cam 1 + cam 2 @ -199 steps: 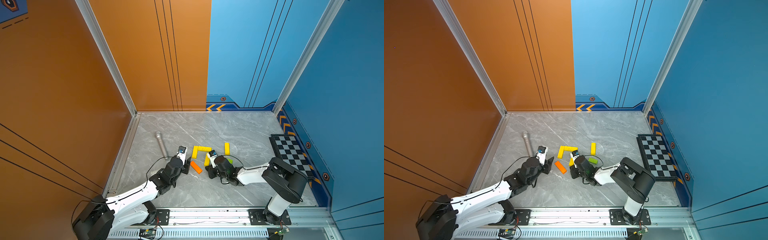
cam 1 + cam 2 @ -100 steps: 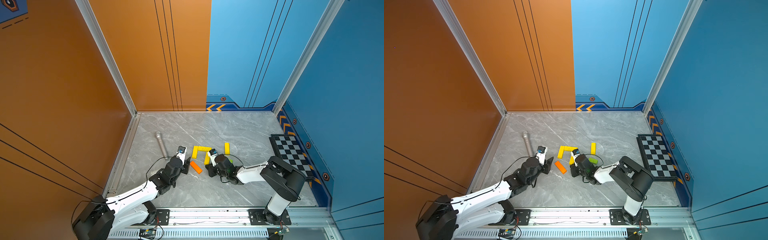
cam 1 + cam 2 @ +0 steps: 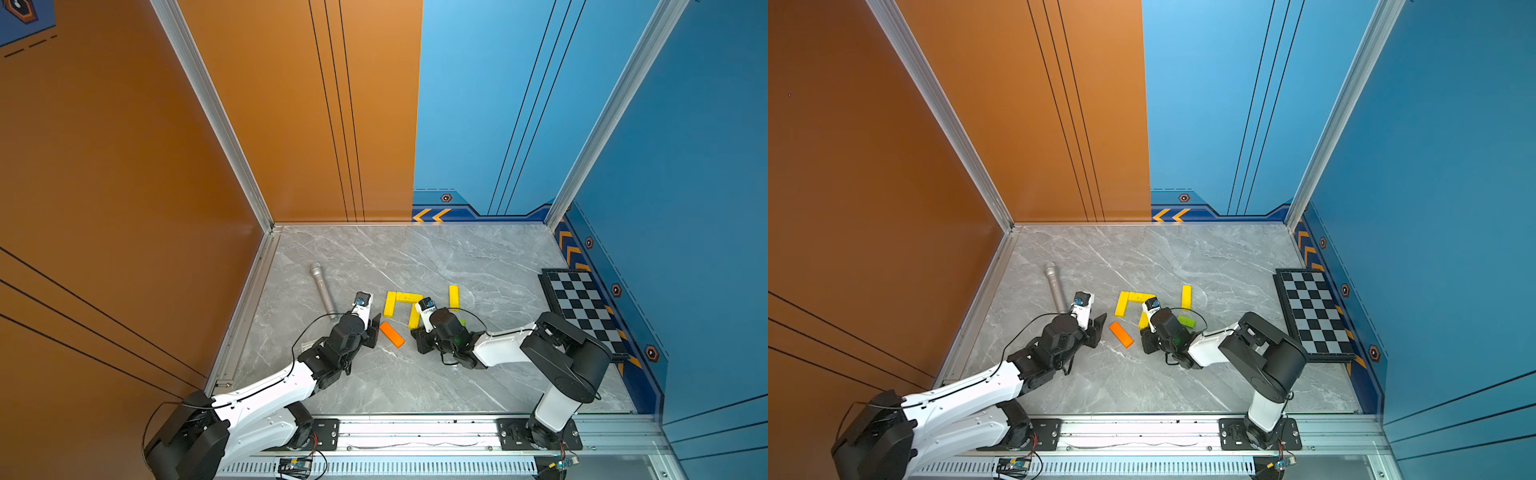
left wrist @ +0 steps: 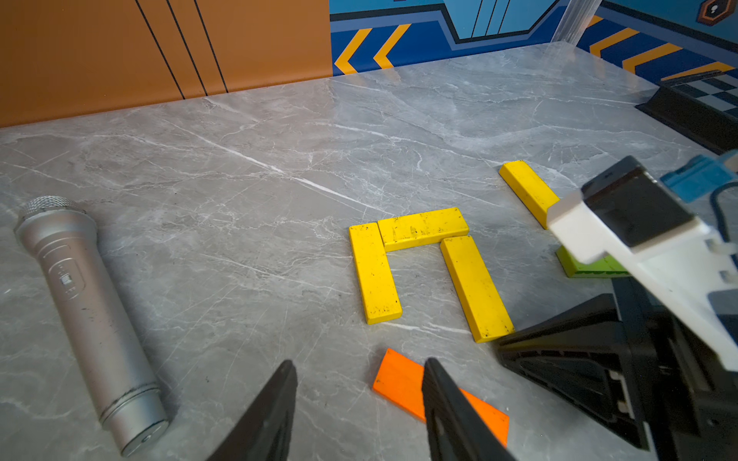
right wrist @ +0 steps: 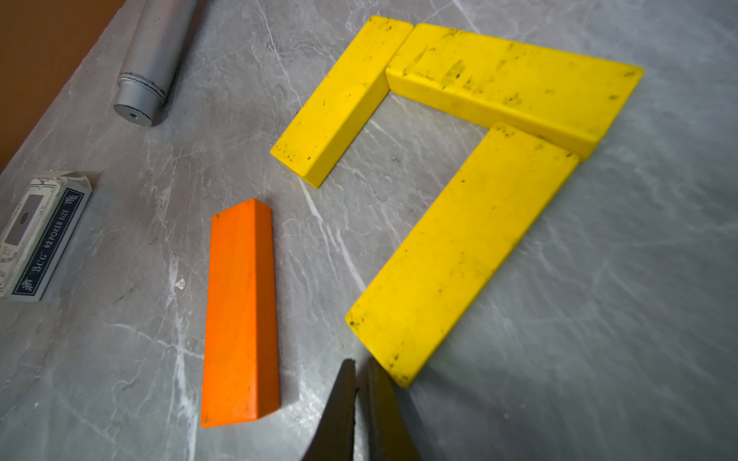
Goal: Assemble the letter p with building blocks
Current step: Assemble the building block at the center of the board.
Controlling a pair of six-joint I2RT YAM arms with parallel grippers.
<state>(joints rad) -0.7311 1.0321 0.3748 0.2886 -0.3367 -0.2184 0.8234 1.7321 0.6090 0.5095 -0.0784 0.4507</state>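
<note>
Hardly anything has moved since the earlier frames: both arms and every bar sit where they were.

Left arm [image 3: 266, 395] reaches low from the lower left of the frame towards the centre. The left gripper [image 4: 359, 361] has its fingers spread and holds nothing. One finger stands in front of the orange bar [image 3: 391, 334], and contact cannot be confirmed.

Right arm [image 3: 498, 353] folds in from the lower right. The right gripper [image 5: 360, 363] has its fingers pressed together, with the tips just beside the lower end of the right yellow bar [image 3: 414, 318].

All bars lie flat, lower centre in both top views. The left yellow bar [image 3: 390, 304] runs up and down the frame. The top yellow bar [image 3: 409, 297] lies across, butted against it, and the right yellow bar leans slightly beneath its other end, so the three form an arch open below. The orange bar lies just below the arch, its long axis running upper left to lower right. A fourth yellow bar [image 3: 454, 297] stands apart to the right, pointing up the frame. The green bar [image 3: 1185, 321] lies behind the right wrist.
</note>
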